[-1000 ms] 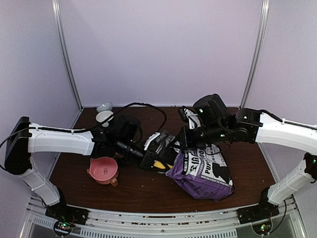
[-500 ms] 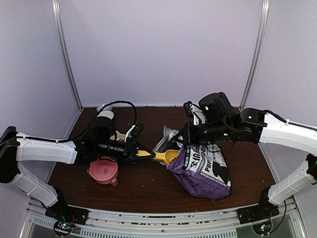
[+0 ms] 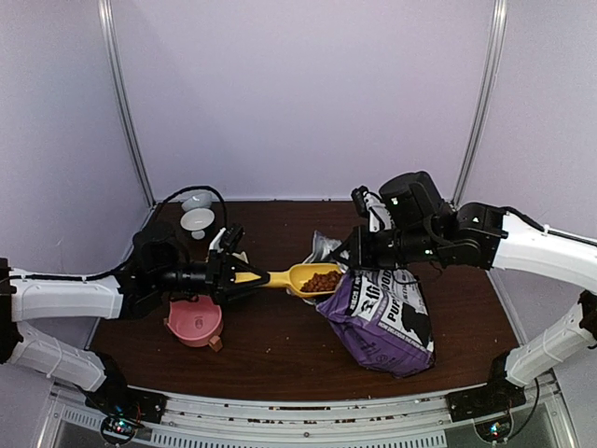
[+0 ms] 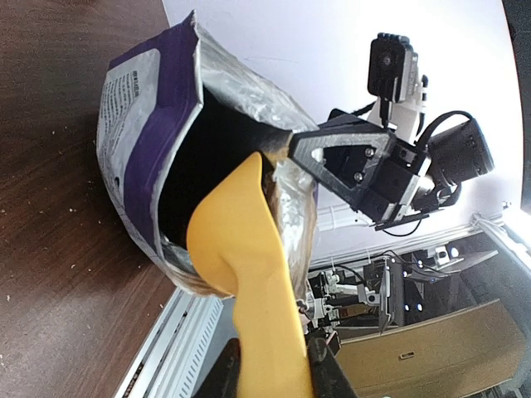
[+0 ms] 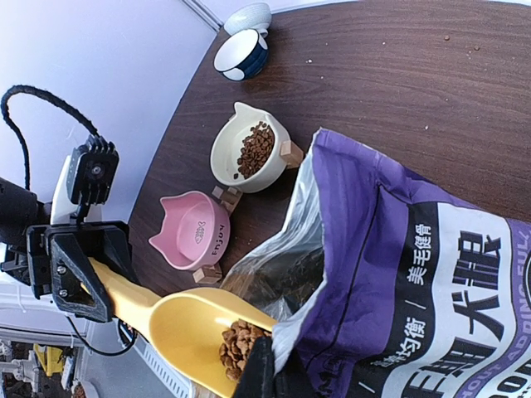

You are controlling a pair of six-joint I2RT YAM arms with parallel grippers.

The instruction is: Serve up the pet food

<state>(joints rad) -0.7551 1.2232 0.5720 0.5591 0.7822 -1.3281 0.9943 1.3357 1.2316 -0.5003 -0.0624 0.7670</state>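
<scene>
My left gripper [image 3: 230, 273] is shut on the handle of a yellow scoop [image 3: 303, 277]. The scoop holds a small heap of pet food [image 3: 323, 280] and hovers just outside the mouth of the purple bag [image 3: 384, 315]. In the left wrist view my fingers [image 4: 328, 373] clamp the scoop handle [image 4: 261, 307] in front of the open bag [image 4: 145, 141]. My right gripper [image 3: 355, 253] is shut on the bag's rim and holds it open. The right wrist view shows the loaded scoop [image 5: 178, 327], its pet food [image 5: 236, 344] and the bag [image 5: 398, 274].
An empty pink cat-ear bowl [image 3: 194, 320] sits below the left arm; it also shows in the right wrist view [image 5: 192, 230]. A cream bowl [image 5: 249, 149] beside it holds some kibble. Two small white-and-blue bowls [image 3: 197, 219] stand at the back left corner.
The left arm has drawn back to the left, pulling the scoop out of the bag; the scoop now carries kibble. The right gripper still holds the bag's rim.
</scene>
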